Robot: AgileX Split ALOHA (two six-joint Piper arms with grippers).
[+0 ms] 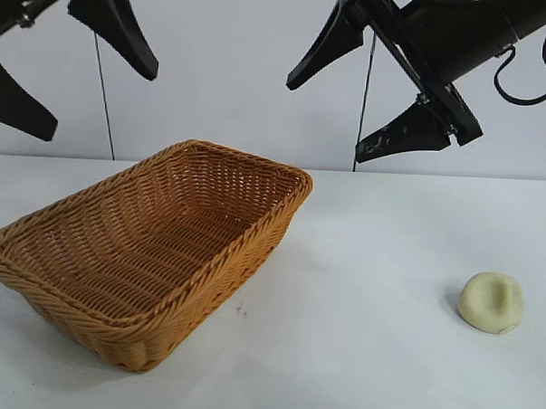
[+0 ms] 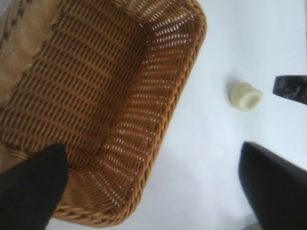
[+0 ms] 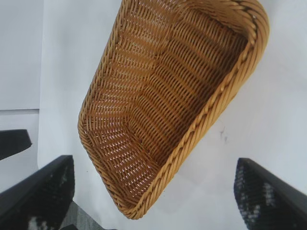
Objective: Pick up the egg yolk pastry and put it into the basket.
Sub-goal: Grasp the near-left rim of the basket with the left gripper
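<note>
**Pastry on bench, basket empty, both tools open**

The small, pale yellowish-cream, dome-shaped egg yolk pastry (image 1: 492, 302) lies on the white bench (image 1: 357, 353) at about 4 o'clock in the exterior view, well apart from the large, golden-brown, rectangular woven wicker basket (image 1: 263, 231), which sits at about 9 o'clock. The basket holds nothing.

The left tool (image 1: 57, 64) hangs high at 10 o'clock above the basket, jaws spread wide, holding nothing. The right tool (image 1: 364, 95) hangs high at 1 o'clock, jaws likewise spread wide and empty; it is the nearer tool to the pastry.

Handling, as a judgement: the pastry looks light and soft. Its matte surface carries a shallow dent, which suggests that it deforms under pressure and may crumble. Its surface does not look slippery. Take hold across the rounded sides, low on the dome, with the jaws either side of the widest part. Close only until contact. Avoid pressing on the dented top.

Markings: no brand, label or readable writing appears on the pastry, basket or bench.
</note>
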